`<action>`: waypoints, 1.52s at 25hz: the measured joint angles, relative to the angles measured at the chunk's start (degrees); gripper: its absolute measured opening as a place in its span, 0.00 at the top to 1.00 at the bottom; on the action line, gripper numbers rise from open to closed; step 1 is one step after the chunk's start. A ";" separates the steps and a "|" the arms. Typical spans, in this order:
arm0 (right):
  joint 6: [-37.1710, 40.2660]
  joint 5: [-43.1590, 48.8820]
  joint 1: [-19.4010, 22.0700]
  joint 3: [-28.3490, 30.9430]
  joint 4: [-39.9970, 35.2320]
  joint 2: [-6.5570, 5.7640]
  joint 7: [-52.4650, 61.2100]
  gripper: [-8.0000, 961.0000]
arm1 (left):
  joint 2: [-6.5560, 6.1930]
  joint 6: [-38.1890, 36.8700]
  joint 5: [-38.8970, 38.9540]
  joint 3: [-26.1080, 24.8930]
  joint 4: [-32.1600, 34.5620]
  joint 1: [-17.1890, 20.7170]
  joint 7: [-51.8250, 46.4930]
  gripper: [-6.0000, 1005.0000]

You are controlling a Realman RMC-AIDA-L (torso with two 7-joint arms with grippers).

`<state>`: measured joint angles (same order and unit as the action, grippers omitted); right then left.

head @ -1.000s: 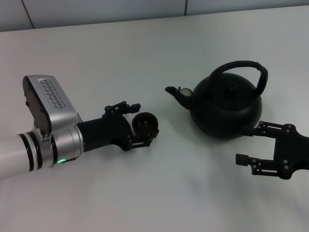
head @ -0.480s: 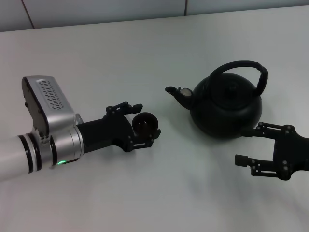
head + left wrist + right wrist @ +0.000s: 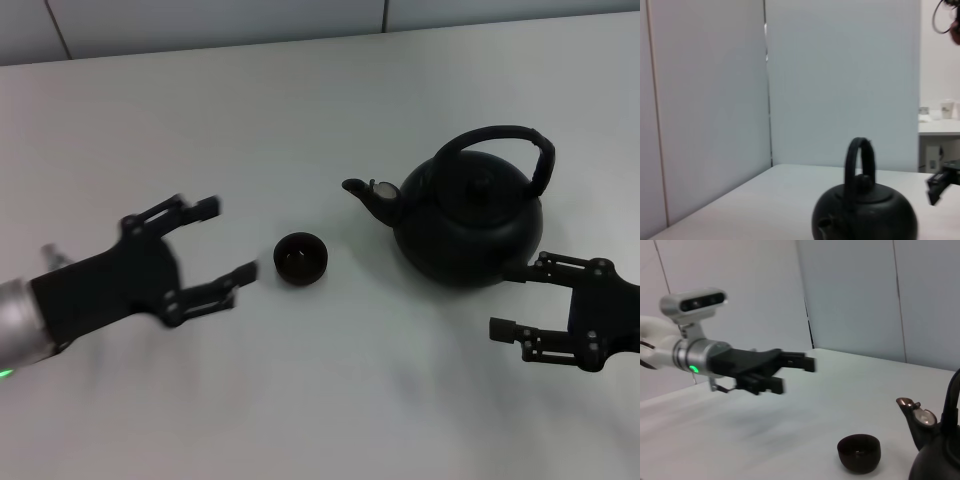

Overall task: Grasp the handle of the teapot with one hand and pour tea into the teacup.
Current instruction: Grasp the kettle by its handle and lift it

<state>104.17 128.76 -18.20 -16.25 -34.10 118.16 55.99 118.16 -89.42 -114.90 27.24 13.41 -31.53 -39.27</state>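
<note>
The matte-black teapot (image 3: 470, 218) stands upright at the right of the white table, spout pointing left, its arched handle (image 3: 503, 134) free. The small black teacup (image 3: 300, 258) stands alone on the table, left of the spout. My left gripper (image 3: 228, 240) hovers open and empty a short way left of the cup. My right gripper (image 3: 507, 298) rests open just in front of the teapot's base, holding nothing. In the right wrist view the teacup (image 3: 858, 453) sits beside the teapot's spout (image 3: 912, 415), with the left gripper (image 3: 794, 374) beyond. The left wrist view shows the teapot (image 3: 865, 218) and handle (image 3: 860, 150).
The white table (image 3: 330, 400) carries nothing else in view. Its far edge meets a pale wall (image 3: 200, 25) at the back. Pale partition panels (image 3: 840, 75) stand behind the table.
My left gripper has pulled back from the teacup to the left, its fingers still spread. The cup stays where it was. The right arm and teapot have not moved.
</note>
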 joint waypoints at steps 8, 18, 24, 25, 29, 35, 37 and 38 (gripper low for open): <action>0.29 -0.01 0.18 1.35 0.00 -0.18 0.00 0.25 | -2.29 -7.53 -1.21 2.98 9.50 8.03 -8.20 0.16; 0.19 -0.01 0.98 1.41 0.17 0.07 -0.11 0.25 | -4.33 -5.96 -4.12 4.33 12.54 9.88 -8.19 0.16; -0.17 -0.02 1.06 2.05 2.23 -0.10 -0.45 0.25 | -4.68 -7.23 -4.89 4.63 12.90 9.84 -8.08 0.17; -0.46 -0.17 1.23 2.09 2.27 -0.03 -0.55 0.25 | -4.63 -7.26 -4.99 4.67 12.93 9.80 -8.08 0.17; -0.66 -0.53 1.45 2.38 2.58 0.19 -1.28 0.25 | -4.53 -7.70 -5.14 4.72 13.03 9.68 -8.08 0.17; -0.21 -5.79 5.32 10.61 13.31 0.92 -13.87 0.25 | -4.50 -8.16 -4.64 4.23 13.14 9.54 -8.59 0.17; -0.89 -6.90 6.08 11.90 15.65 0.94 -16.39 0.26 | -4.46 -8.16 -4.63 4.20 13.14 9.51 -8.59 0.17; -1.86 -8.05 6.93 13.85 18.57 0.94 -18.88 0.26 | -4.46 -8.16 -4.63 4.20 13.14 9.51 -8.59 0.17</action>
<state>102.31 120.71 -11.28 -2.41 -15.53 119.10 37.11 113.69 -97.58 -119.53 31.44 26.54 -22.02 -47.86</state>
